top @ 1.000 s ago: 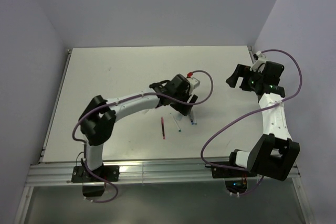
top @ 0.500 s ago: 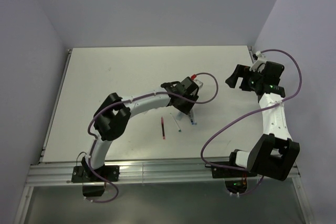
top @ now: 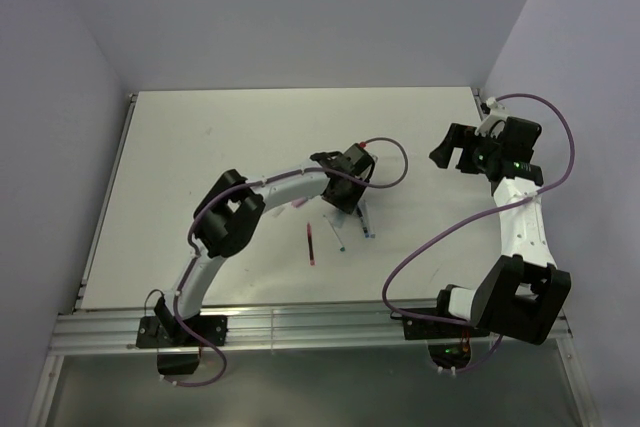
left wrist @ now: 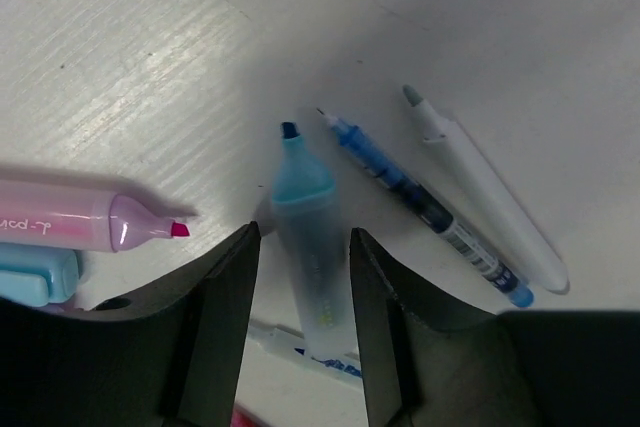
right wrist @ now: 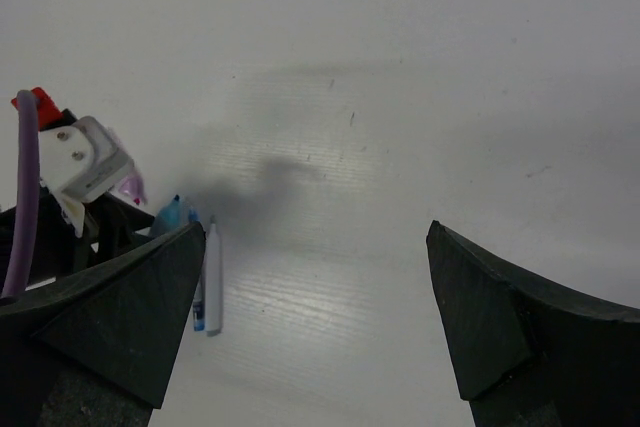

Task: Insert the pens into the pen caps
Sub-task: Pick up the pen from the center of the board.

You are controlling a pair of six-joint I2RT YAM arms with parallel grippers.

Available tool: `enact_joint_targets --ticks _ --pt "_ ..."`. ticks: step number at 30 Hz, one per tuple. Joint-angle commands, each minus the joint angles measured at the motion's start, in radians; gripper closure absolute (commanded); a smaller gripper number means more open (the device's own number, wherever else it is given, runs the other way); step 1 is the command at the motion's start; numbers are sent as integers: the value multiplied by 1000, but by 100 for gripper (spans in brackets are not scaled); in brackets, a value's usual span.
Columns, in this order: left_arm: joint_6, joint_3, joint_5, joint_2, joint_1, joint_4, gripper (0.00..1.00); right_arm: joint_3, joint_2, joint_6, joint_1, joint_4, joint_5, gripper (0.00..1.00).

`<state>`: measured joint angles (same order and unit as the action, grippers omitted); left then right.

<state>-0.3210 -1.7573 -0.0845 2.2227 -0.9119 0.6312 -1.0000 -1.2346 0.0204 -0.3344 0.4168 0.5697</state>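
Several pens lie fanned on the matte white table (left wrist: 150,37), among them a frosted pink pen (left wrist: 80,222) with a chisel tip, a translucent light blue pen (left wrist: 300,187), a slim dark blue pen (left wrist: 420,202) and a smooth white pen (left wrist: 490,197). At lower centre, the left gripper (left wrist: 303,247) is closing its black jaws on the light blue pen's barrel; a second ago they stood wider. The right gripper (right wrist: 315,277) gapes wide, unmoved, upper right.

Mostly plastic on a streaky tabletop

The light blue highlighter (left wrist: 310,237) is moulded in frosted, see-through plastic with a glossier collar, and the pink highlighter (left wrist: 60,219) in the same cloudy stuff. The white pen (left wrist: 490,202) is finished smooth and matt, the blue pen (left wrist: 420,202) in clear plastic. The table (left wrist: 150,47) is faintly grained with a soft sheen, edged by a brushed metal rail (top: 300,327).
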Motion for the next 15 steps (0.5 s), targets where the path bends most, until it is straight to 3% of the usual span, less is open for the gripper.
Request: enact_joint_targets --ticks 1,7,15 --pt "-7 -56 3 17 15 22 53 1 21 16 -5 -3 9 0" --pt "-13 -68 -18 54 15 42 53 -8 9 15 -8 -3 10 0" --pt "-21 -93 -5 97 19 68 76 -14 0 12 -6 -1 38 0"
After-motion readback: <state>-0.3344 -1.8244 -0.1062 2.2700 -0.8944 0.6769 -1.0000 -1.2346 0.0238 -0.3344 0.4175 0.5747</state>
